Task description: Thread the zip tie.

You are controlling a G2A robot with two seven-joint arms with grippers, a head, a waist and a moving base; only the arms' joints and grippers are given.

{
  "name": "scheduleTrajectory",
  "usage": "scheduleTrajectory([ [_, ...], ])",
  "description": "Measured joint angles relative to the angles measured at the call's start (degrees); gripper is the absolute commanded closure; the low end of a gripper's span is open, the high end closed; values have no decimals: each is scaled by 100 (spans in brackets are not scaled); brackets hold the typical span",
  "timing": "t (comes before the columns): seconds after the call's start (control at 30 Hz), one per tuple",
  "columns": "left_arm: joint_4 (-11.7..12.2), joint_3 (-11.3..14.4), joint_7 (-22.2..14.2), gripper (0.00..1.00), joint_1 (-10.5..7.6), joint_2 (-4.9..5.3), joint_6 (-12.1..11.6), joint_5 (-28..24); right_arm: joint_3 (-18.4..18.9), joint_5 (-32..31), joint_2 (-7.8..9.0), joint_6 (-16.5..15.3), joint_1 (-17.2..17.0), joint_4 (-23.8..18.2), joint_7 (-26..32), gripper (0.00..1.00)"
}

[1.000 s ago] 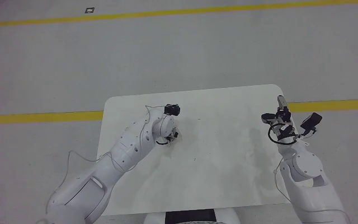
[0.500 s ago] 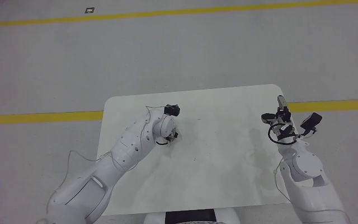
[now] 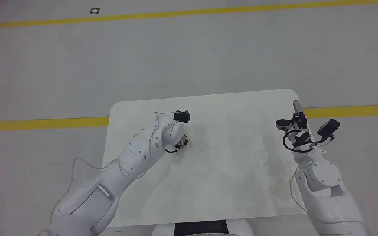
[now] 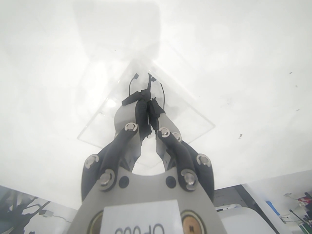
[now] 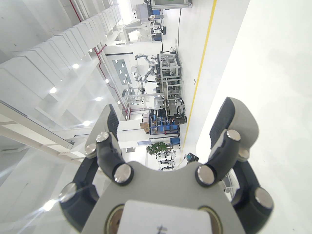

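A thin black zip tie (image 4: 149,83) is pinched at the tips of my left gripper (image 4: 146,98), which is shut on it. The tie's ends curl out beyond the fingertips, one ending in a small square head (image 4: 136,75). It hangs just over a clear flat plate (image 4: 185,113) lying on the white table (image 3: 236,171). From above, the left gripper (image 3: 184,142) is over the table's left half. My right gripper (image 5: 169,105) is open and holds nothing; it sits at the table's right edge (image 3: 290,118), facing away from the table.
The white tabletop between the two arms is bare. The table's far edge and right edge lie close to the right gripper. Beyond the table are a grey floor and yellow floor lines (image 3: 59,123).
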Motion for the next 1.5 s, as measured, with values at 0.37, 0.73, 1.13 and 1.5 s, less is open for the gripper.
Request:
scheduleTrajectory([
  [0.37,74,15,16,100,-41,-24,14,-24,0,0,0,0,0,0,0,0],
  [0.73,-564,-210,-238,100,77,144,206,265,0,0,0,0,0,0,0,0],
  [1.13,-1400,-579,-664,100,358,386,223,559,0,0,0,0,0,0,0,0],
  [1.5,-2607,-1419,-1308,100,822,747,44,706,0,0,0,0,0,0,0,0],
])
